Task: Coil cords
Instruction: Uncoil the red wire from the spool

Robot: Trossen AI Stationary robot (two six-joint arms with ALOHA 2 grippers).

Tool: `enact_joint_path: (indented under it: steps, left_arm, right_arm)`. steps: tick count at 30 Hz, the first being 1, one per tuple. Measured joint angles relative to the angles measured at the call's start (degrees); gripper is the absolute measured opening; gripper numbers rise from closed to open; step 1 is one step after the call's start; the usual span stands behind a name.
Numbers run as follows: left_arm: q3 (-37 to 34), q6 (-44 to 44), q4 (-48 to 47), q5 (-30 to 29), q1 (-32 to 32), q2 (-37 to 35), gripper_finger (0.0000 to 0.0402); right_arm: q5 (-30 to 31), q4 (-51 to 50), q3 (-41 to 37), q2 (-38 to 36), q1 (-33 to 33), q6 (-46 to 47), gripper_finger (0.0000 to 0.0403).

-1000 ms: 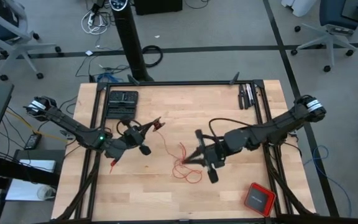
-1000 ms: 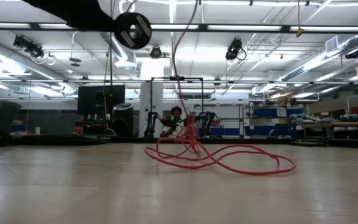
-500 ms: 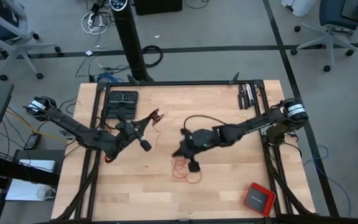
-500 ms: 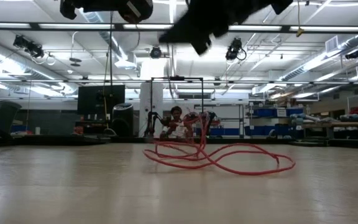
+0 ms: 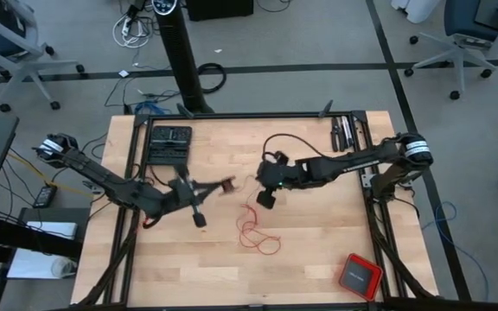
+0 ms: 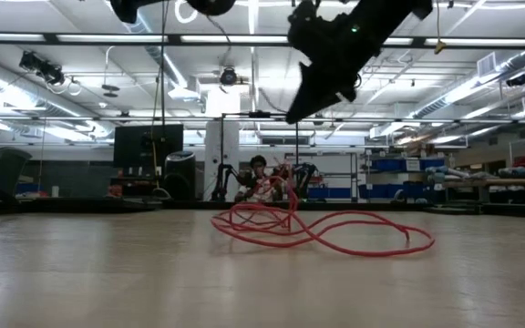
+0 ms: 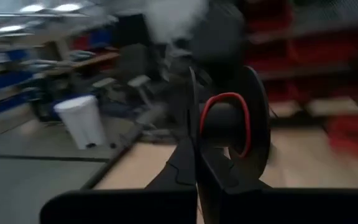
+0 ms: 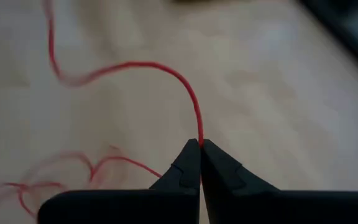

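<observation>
- High view: right end effector hung over mid-worktop, clenched on the thin red cord. Loose loops lay on the boards just nearer the front edge than that end effector, one strand rising from them to its tips. Left end effector sat just beside, toward the left, also clenched, a red end showing at its tips. Judged: the span between the two tips ran left to right, the slack pile nearer the right arm.
- Low view: loops sprawled flat and wide across the worktop; right end effector hovered well above them, a strand climbing toward it.
- Left wrist view: fingers pressed together; a red loop arched around a dark round part beyond, blurred.
- Right wrist view: fingertips pinched shut on the cord, which led straight ahead, then curved aside to the left and out of the top of the view.
</observation>
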Motion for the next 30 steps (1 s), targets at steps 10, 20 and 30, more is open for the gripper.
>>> enact_joint_path:
  steps: [10, 20, 30]
  left_arm:
    - [-0.05, -1.83, -25.62, 0.42, 0.75, -0.58, 0.0000]
    - [-0.04, -5.86, -32.35, -9.70, 2.40, -0.58, 0.0000]
    - [-0.04, -7.90, -20.74, -33.51, 2.46, -0.58, 0.0000]
  right_arm:
    - [26.12, -6.21, -0.02, -13.72, 7.49, 0.53, 0.0001]
    - [18.55, 14.55, -0.02, -18.92, 20.13, -21.91, 0.0000]
    - [-26.34, 19.15, 0.00, -16.81, 20.16, -21.28, 0.0002]
